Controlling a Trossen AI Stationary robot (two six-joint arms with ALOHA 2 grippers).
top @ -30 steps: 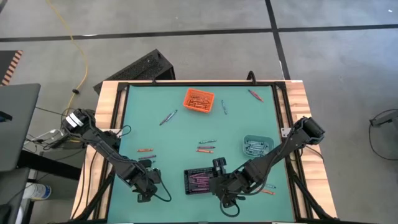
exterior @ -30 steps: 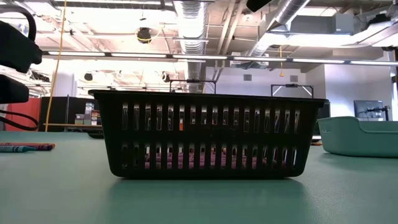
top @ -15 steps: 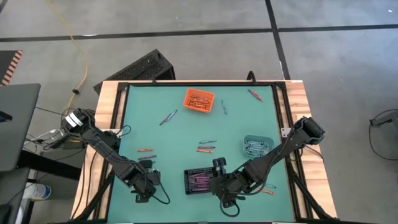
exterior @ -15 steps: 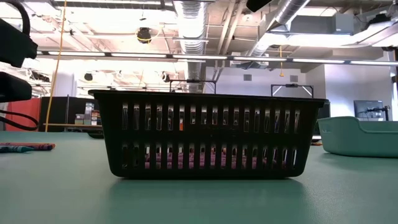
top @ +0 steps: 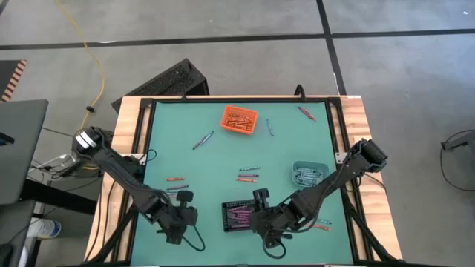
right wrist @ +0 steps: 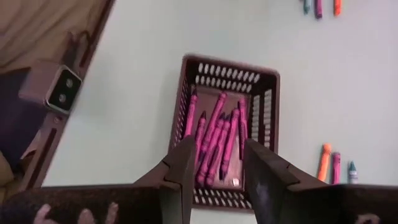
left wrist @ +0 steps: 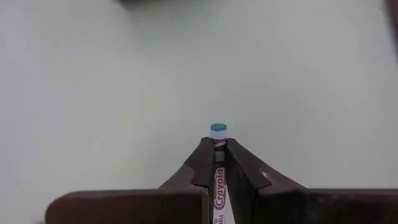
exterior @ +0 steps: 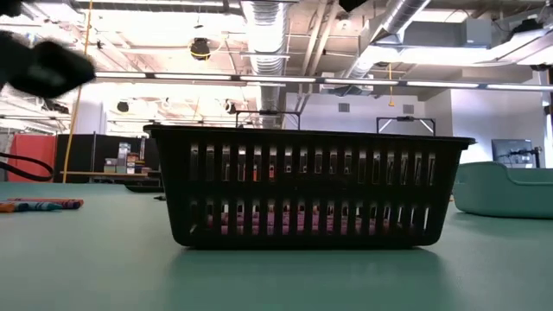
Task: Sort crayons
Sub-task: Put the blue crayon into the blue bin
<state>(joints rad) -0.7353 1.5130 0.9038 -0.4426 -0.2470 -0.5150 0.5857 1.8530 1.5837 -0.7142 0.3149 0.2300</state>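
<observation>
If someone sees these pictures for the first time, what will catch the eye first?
The black bin of purple crayons at the table's near edge, with the open right gripper above it. Next, the left gripper, left of the bin, shut on a teal-tipped crayon. Farther back stands the orange bin, with a teal bin at the right.

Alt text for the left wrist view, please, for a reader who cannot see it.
The left tool is shut on a crayon, whose teal-blue end pokes out just past the two dark fingers. Behind it lies mostly bare pale green table surface.
</observation>
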